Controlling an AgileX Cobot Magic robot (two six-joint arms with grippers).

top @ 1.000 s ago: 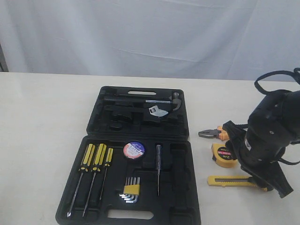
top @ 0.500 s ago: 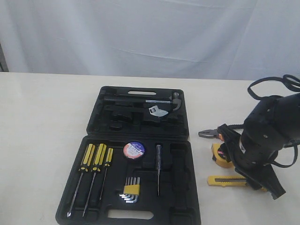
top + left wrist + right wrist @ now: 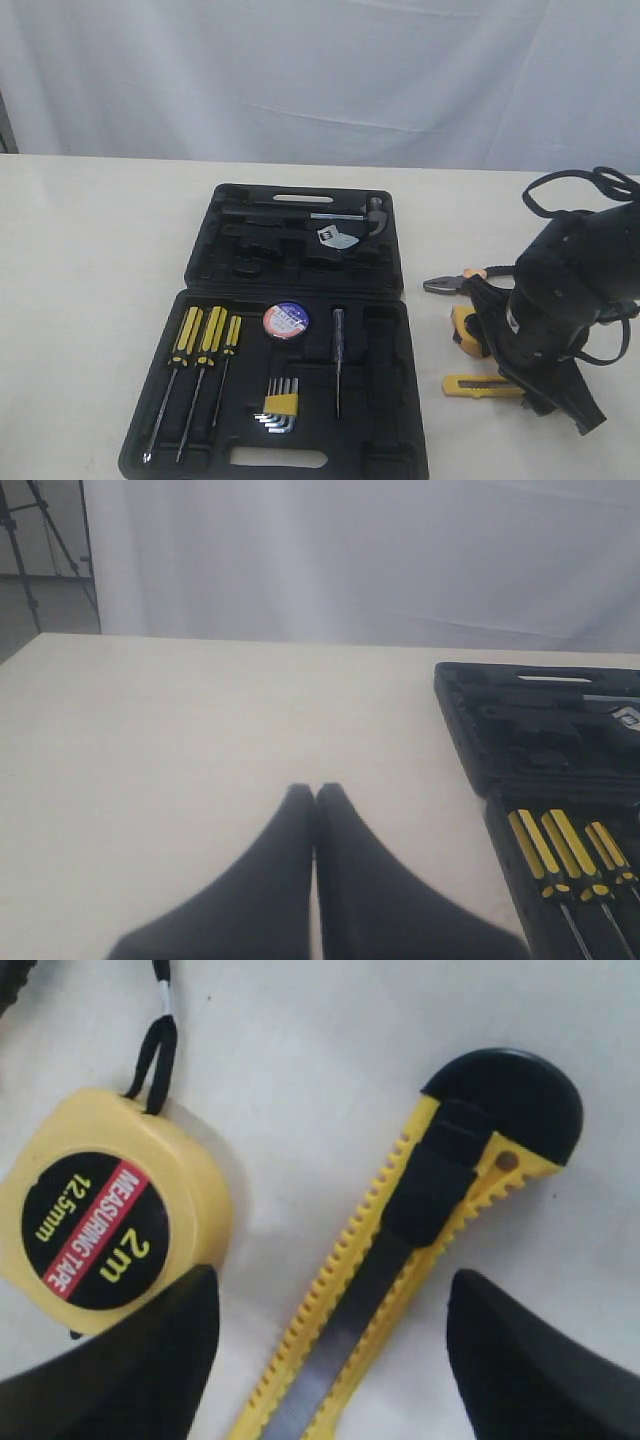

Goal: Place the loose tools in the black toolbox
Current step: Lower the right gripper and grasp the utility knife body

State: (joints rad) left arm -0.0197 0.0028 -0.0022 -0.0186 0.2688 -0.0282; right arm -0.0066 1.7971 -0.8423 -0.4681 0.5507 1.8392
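Right gripper (image 3: 332, 1290) spread wide over the knife (image 3: 400, 1250); three tools loose beside the open toolbox (image 3: 385, 400).

Toward the front right corner of the bench (image 3: 90, 260), the knife lies flat with its handle between the two parted fingers, and neither is seen touching it. The tape measure (image 3: 110, 1225) lies just beside it, on the side away from the front edge, with one finger crossing its rim in the wrist view; whether they touch I cannot tell. The pliers (image 3: 447, 285) lie farther from the front edge, near the toolbox's right side. The tape roll (image 3: 286, 320) already sits in the toolbox's front half, between the screwdrivers (image 3: 205, 335) and a thin tester, with the hex keys (image 3: 280, 405) in front of it. The left gripper (image 3: 312, 792) is pressed closed and empty over bare bench, on the toolbox's left.
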